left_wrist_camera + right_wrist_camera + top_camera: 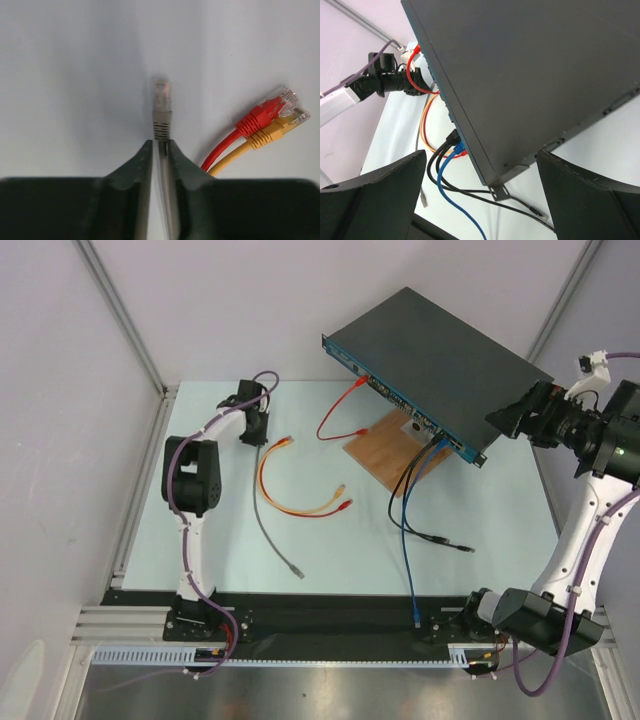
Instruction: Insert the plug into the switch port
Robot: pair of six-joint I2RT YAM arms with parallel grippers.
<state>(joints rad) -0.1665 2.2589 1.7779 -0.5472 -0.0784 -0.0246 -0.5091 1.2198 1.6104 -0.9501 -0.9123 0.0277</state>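
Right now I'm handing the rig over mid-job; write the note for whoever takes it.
Left end effector: shut on the grey cable just behind its plug, well left of the switch.
Right end effector: open, holding nothing, over the switch's right end.
Done: plug end grasped.
Left to do: carry the plug to a port on the switch's blue front and insert it.
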